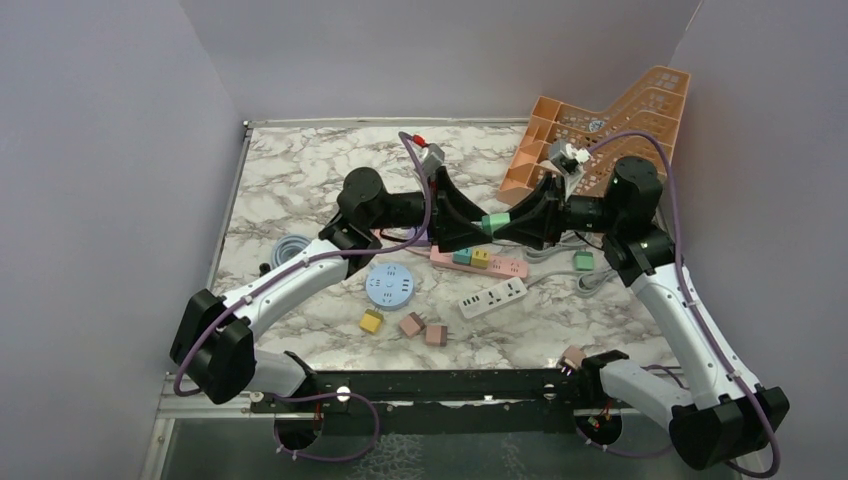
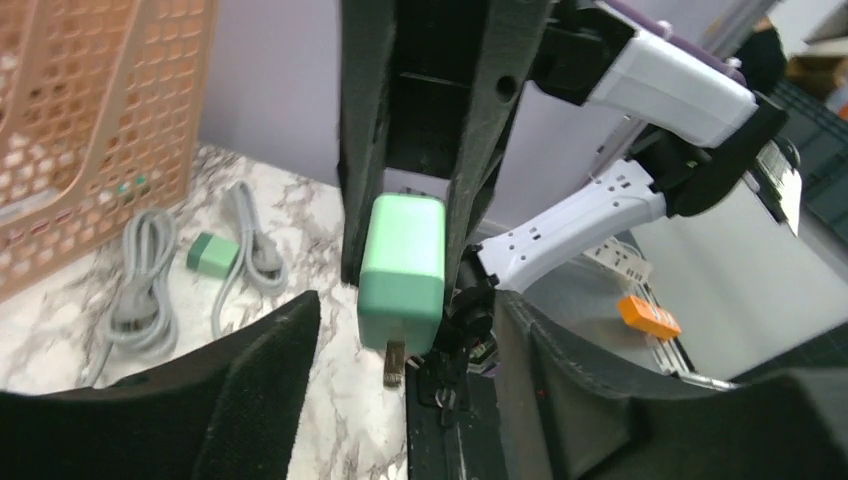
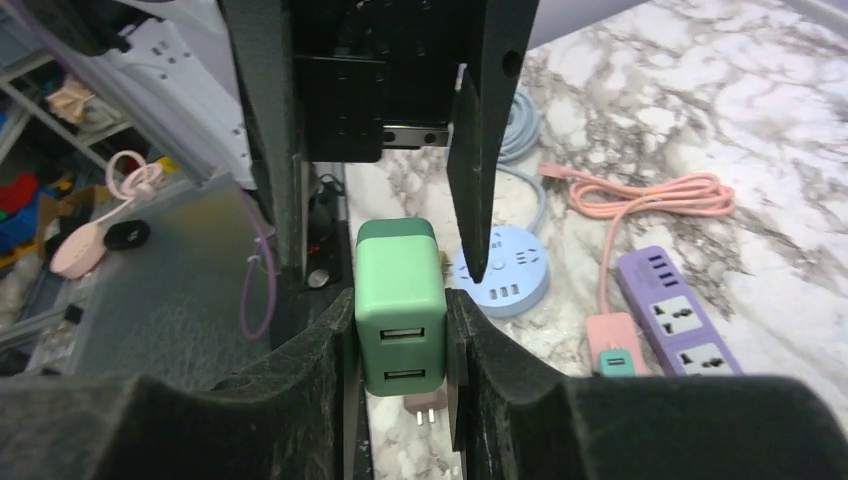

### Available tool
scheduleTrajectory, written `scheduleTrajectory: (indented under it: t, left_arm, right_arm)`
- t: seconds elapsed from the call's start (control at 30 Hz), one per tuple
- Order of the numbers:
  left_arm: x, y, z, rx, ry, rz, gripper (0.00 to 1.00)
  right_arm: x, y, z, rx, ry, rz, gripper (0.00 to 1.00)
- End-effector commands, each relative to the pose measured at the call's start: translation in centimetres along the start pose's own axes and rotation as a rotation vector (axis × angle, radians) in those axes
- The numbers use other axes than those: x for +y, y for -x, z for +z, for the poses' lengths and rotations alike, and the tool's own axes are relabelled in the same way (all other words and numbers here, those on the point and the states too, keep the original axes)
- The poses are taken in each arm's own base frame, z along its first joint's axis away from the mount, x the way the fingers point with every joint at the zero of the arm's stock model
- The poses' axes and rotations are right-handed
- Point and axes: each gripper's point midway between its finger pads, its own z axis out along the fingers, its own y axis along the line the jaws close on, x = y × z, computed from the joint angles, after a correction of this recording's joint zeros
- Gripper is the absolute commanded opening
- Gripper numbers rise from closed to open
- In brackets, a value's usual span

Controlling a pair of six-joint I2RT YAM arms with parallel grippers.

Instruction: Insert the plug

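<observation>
Right gripper [image 3: 400, 305] fills the near view, jaws clamped on the green plug [image 3: 400, 290], which hangs in the air over the middle of the worktop [image 1: 300, 170]. Left gripper [image 2: 405, 315] meets it nose to nose, jaws parted and clear of the plug. Prongs [image 2: 395, 362] seem aimed sideways at that left gripper. The pink power strip [image 1: 480, 262] lies just below, so I'd say they must turn downward.

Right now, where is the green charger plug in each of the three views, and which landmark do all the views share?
Top external: the green charger plug is at the picture centre, just above the pink power strip.
Left wrist: centre, with its prongs pointing down.
Right wrist: lower centre, with its two USB ports facing the camera.
Shared landmark: the marble table, which is visible in all three views.
</observation>
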Motion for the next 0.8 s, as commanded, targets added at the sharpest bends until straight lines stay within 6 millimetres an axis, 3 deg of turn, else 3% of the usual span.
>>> scheduleTrajectory:
  t: [0.0,0.1,0.17,0.27,0.4,0.77]
  left_arm:
    - [4.4,-0.2,-2.4,-0.087,0.241,-0.051,0.71]
    - [9.5,-2.6,-6.0,-0.083,0.555,-0.101,0.74]
    - [13.2,-4.2,-9.9,-0.068,0.858,-0.124,0.77]
    - [15.6,-6.7,-15.5,-0.006,1.184,-0.164,0.78]
    - [15.7,-8.5,-18.6,0.063,1.321,-0.192,0.79]
    - [14.2,-9.5,-20.1,0.082,1.342,-0.237,0.79]
  right_arm:
    - [-4.2,-1.9,-0.7,0.099,-0.197,-0.109,0.01]
    - [-8.5,-4.5,-2.6,0.226,-0.41,-0.158,0.01]
    - [-10.7,-5.8,-4.1,0.304,-0.531,-0.176,0.01]
    - [-12.5,-7.7,-5.8,0.406,-0.621,-0.209,0.01]
    - [-14.0,-9.4,-6.9,0.515,-0.669,-0.234,0.01]
    - [-16.6,-15.2,-8.9,0.885,-0.692,-0.185,0.01]
